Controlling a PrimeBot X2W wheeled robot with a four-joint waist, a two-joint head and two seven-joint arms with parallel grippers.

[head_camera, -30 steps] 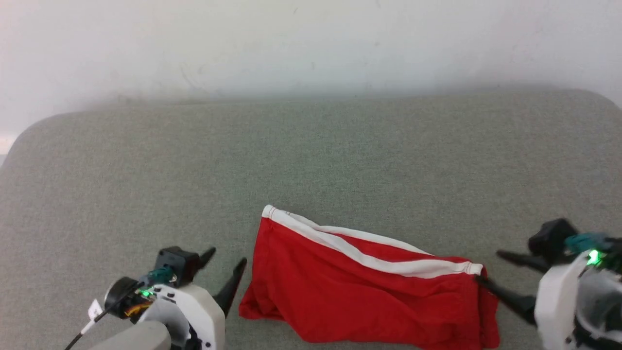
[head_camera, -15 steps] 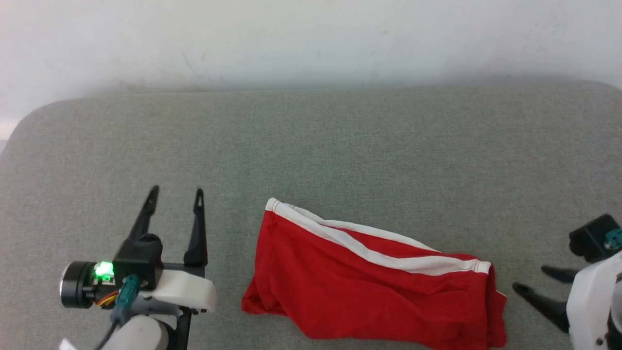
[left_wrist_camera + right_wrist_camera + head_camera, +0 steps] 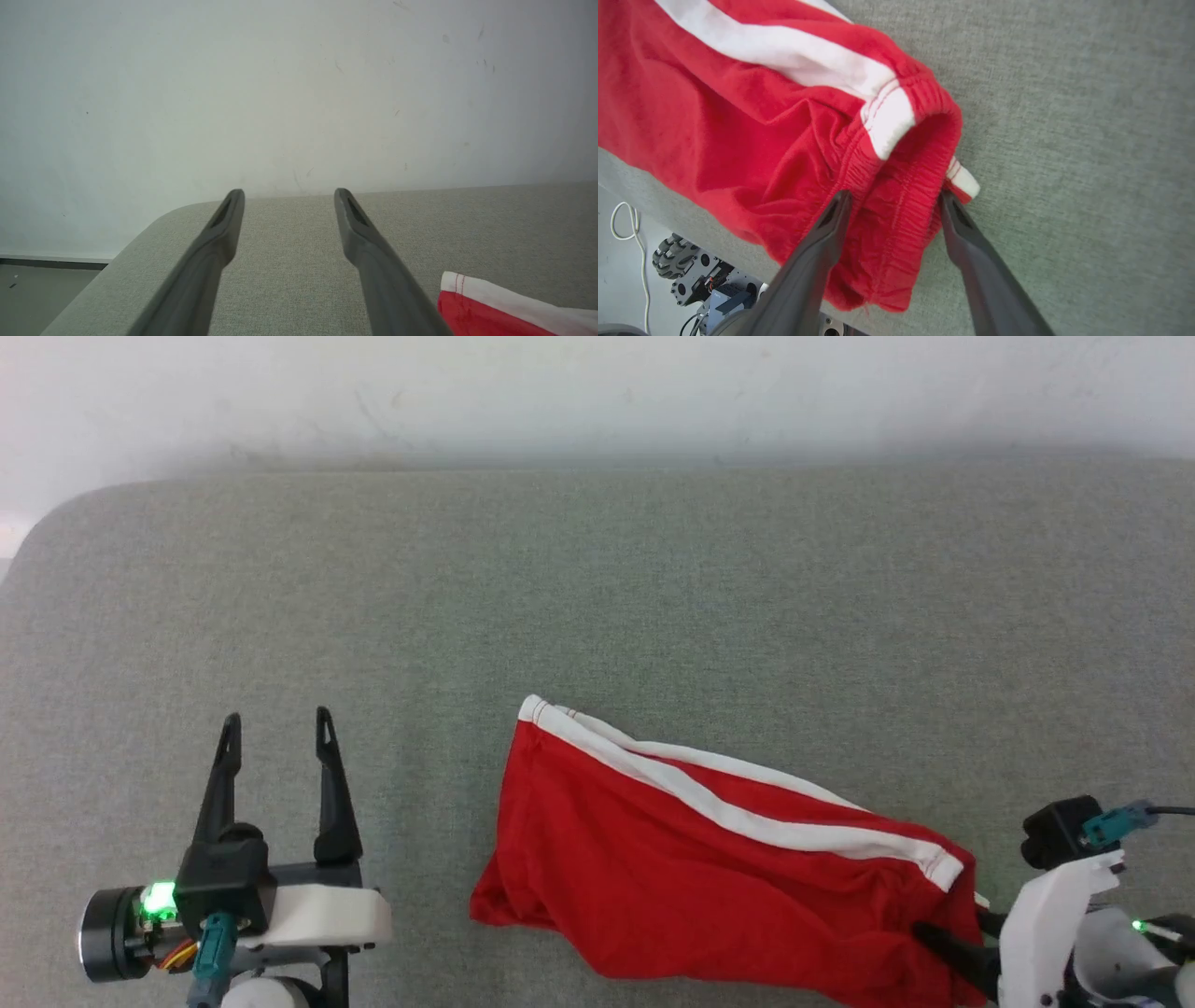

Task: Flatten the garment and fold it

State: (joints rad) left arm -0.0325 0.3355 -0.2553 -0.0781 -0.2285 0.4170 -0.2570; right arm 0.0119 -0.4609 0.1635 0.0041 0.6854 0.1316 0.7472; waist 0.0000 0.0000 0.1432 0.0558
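Left pincer (image 3: 276, 717) hangs over the gray bench (image 3: 597, 579) with its two dark fingers spread wide and nothing between them. In the left wrist view, this pincer (image 3: 288, 193) points at the pale wall (image 3: 299, 93) past the far edge of the bench. The garment (image 3: 691, 868) lies on the bench off to its right, well apart from it.

The right pincer (image 3: 950, 922) is at the other end of the garment. Its fingers are spread wide too. In the right wrist view, the pincer (image 3: 894, 195) has the gathered waist (image 3: 901, 214) lying in the gap between its fingers. One finger lies over the red cloth and the other sits beside a small white tab (image 3: 964, 179) at the edge. The white band (image 3: 784, 51) runs away from this pincer, along the far edge of the garment (image 3: 738, 130).
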